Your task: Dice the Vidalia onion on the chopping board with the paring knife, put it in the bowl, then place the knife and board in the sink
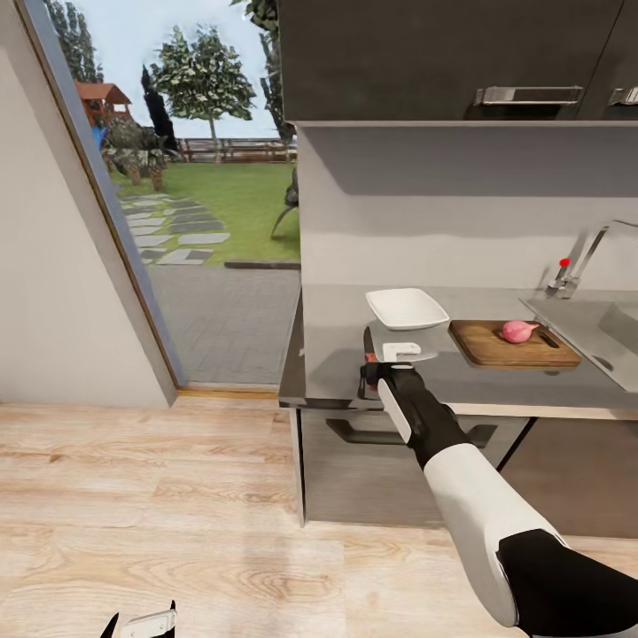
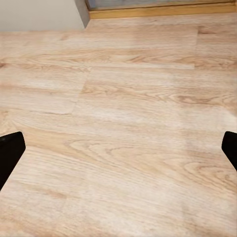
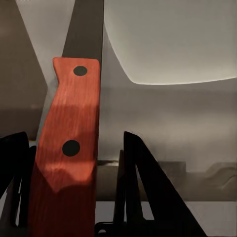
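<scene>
Paring knife [image 1: 369, 347] — orange-red handle, dark blade pointing toward the wall; lies on the grey table [image 1: 337, 372] near its front edge, between the spread fingers of the right hand [image 1: 379, 370], grip not closed. Handle partly hidden by the wrist. White bowl [image 1: 407, 307] just behind, nothing in it. Chopping board [image 1: 512, 344] beside the bowl, Vidalia onion [image 1: 518, 330] on it. Sink [image 1: 611, 332] — cut off at the edge, tap [image 1: 580, 257] above. Left hand [image 2: 118, 158] wide open over the wooden floor [image 2: 118, 98].
</scene>
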Controlling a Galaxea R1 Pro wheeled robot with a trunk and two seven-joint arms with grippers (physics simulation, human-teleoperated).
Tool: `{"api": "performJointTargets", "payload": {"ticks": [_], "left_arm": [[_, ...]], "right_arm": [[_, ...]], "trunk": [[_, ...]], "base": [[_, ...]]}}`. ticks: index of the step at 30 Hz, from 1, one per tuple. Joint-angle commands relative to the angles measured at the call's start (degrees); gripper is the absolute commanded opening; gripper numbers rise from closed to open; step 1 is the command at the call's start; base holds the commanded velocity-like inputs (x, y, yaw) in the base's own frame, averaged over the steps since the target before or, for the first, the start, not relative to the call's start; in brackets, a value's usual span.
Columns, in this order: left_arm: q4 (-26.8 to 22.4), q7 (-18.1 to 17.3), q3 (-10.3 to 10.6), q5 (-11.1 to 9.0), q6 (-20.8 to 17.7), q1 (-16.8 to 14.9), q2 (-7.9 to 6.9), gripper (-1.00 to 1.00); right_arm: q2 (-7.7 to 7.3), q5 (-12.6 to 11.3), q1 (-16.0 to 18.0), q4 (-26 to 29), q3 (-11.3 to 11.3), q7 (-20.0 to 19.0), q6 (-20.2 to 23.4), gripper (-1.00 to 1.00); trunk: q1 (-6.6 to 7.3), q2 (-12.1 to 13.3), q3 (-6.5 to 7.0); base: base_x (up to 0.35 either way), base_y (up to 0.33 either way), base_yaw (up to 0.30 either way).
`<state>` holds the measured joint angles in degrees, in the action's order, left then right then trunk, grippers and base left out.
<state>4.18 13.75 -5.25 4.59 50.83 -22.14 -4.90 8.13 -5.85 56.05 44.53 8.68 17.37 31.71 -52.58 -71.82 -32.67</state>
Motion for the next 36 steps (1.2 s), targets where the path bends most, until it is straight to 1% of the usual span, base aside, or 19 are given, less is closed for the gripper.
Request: {"api": "performJointTargets", "payload": {"ticks": [1,16,23,36], "left_arm": [[0.2,0.1,-0.5,0.5,0.3,-0.1,-0.02,1.0],[0.2,0.1,-0.5,0.5,0.3,-0.1,-0.02,1.0],[0.2,0.1,-0.5,0.5,0.3,-0.1,-0.02,1.0],[0.2,0.1,-0.5,0.5,0.3,-0.1,-0.02,1.0]], "right_arm": [[-0.05,-0.5,0.0,-3.1,0.2,0.5,0.5,-1.0],[0.2,-0.4,0.0,-3.0,0.2,0.5,0.5,-1.0],[0.38,-0.3,0.1,-1.5,0.2,0.7,1.0,-1.0],[0.39,-0.3,0.4,-0.7,0.2,0.9,1.2,-1.0]], "trunk": [[-0.01,0.0,-0.06],[-0.01,0.0,-0.06],[-0.01,0.0,-0.06],[-0.01,0.0,-0.06]], "base": [[0.0,0.0,0.0],[0.0,0.0,0.0],[0.0,0.0,0.0],[0.0,0.0,0.0]]}}
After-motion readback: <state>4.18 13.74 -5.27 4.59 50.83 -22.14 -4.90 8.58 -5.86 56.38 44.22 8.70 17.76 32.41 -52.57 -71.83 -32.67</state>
